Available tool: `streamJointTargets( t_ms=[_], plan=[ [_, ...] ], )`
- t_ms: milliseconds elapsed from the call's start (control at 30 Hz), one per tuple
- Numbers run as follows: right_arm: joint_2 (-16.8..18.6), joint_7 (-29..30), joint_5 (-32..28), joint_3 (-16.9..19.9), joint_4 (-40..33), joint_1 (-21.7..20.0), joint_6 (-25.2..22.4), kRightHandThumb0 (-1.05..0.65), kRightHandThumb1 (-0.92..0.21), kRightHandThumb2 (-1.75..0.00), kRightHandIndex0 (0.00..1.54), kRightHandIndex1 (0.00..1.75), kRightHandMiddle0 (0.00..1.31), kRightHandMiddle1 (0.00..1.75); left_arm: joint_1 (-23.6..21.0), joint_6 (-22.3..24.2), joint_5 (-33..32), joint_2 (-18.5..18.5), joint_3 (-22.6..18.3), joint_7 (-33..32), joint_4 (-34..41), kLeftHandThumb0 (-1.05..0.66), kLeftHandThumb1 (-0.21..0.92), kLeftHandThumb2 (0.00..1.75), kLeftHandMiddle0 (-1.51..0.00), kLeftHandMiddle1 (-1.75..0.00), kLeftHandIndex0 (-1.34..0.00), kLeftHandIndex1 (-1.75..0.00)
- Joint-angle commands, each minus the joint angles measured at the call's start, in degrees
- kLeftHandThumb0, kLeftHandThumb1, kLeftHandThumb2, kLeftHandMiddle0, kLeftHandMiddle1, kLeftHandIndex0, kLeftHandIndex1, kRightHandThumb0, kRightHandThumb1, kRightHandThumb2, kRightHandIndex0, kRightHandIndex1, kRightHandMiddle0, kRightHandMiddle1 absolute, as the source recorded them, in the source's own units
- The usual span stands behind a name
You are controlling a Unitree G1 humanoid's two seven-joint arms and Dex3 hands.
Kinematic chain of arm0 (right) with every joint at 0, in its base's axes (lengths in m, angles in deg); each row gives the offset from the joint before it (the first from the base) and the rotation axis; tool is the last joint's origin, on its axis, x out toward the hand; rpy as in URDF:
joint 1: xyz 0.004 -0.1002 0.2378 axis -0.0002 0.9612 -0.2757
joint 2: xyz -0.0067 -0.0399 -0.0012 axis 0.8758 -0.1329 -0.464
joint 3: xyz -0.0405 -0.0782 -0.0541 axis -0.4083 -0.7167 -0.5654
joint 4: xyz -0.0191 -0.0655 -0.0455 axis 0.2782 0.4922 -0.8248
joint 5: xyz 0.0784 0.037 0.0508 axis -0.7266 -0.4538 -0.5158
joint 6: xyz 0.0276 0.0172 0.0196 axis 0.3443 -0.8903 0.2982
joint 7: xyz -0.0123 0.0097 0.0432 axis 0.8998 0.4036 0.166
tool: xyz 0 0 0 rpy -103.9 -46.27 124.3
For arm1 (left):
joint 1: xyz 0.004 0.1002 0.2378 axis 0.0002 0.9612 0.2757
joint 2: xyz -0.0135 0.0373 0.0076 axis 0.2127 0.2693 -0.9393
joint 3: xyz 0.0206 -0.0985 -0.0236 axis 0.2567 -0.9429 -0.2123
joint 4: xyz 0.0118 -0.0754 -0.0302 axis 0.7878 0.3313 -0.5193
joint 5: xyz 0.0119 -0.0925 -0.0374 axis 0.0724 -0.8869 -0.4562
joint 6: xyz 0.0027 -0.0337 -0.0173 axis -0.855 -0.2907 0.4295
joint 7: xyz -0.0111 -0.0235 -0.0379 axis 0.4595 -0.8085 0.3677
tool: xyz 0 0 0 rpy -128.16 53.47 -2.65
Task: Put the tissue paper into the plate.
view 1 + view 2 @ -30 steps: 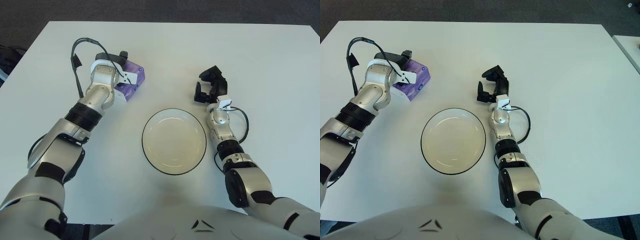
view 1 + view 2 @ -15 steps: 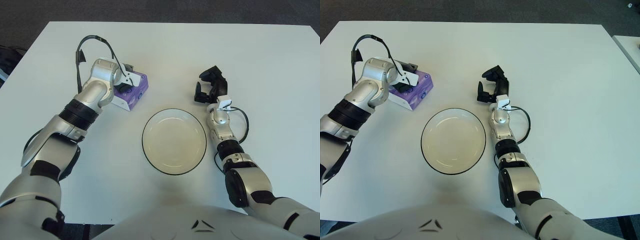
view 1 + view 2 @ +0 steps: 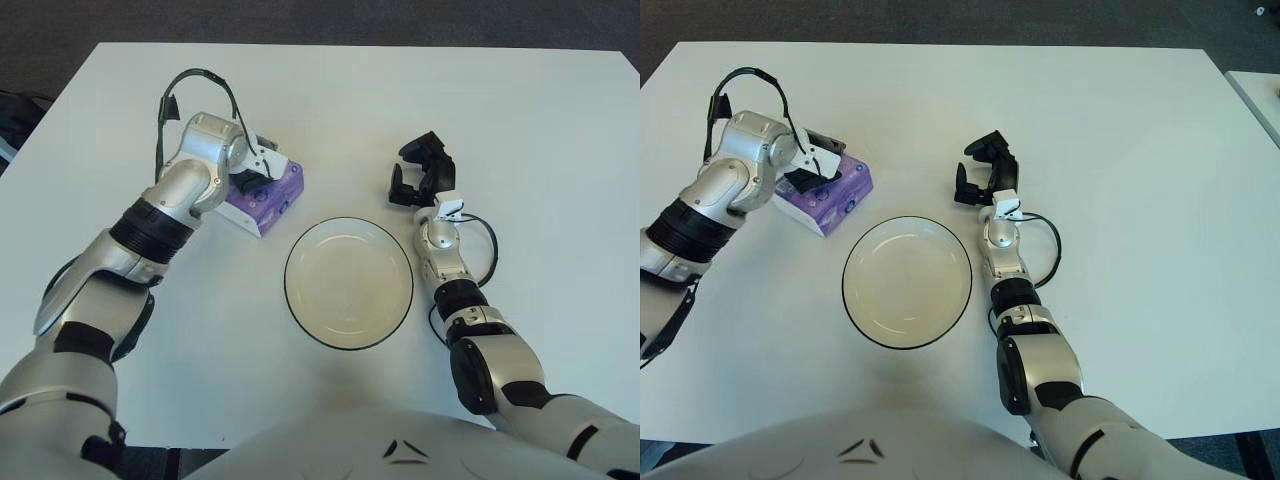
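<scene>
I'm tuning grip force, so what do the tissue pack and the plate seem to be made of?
Tissue pack, held by the left hand: likely soft glossy plastic film, purple with a white edge, faint sheen.
Plate: looks like glazed ceramic or hard plastic, cream with a dark rim; smooth, rigid. The right hand is idle beside it.

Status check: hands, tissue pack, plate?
Left robot hand shut on tissue pack, left of plate. Right robot hand idle, up-right of plate. Plate holds nothing; nothing between pack and plate.
</scene>
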State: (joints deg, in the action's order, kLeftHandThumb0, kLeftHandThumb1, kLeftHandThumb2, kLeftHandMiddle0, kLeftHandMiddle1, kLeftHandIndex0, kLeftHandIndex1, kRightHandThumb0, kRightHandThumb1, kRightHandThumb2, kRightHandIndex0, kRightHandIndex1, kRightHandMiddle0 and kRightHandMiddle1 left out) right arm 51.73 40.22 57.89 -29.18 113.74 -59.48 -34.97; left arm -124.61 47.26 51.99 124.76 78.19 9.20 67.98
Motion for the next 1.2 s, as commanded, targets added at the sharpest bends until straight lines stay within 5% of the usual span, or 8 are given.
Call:
streamJointTargets(
  t_ms=[0,467,1167],
  plan=[
    [0.65,0.14,-0.64,0.78,13.33,12.76,-7.66,-0.01,-0.20,-1.40,0.72,1.75,0.57,1.55,3.08,-1.42,-0.94,1.33,0.45,1.50,2.02,-1.05,0.92,1.28,-0.74,-0.18,-0.04,-0.03],
    [0.59,-0.19,-1.21,1.22,13.84,12.66,-6.96,-0.01,-0.19,-1.40,0.72,1.75,0.57,1.55,5.83,1.64,3.57,1.15,0.78,-0.38,3.18,-1.05,0.92,1.22,-0.64,-0.12,-0.02,-0.04],
    [0.23,-0.11,-1.12,1.21,13.35,13.44,-6.15,-0.01,-0.19,-1.40,0.72,1.75,0.58,1.54,12.72,2.22,8.33,-0.24,3.63,-11.92,-2.56,-1.05,0.92,1.24,-0.59,-0.07,-0.02,-0.09]
  ],
)
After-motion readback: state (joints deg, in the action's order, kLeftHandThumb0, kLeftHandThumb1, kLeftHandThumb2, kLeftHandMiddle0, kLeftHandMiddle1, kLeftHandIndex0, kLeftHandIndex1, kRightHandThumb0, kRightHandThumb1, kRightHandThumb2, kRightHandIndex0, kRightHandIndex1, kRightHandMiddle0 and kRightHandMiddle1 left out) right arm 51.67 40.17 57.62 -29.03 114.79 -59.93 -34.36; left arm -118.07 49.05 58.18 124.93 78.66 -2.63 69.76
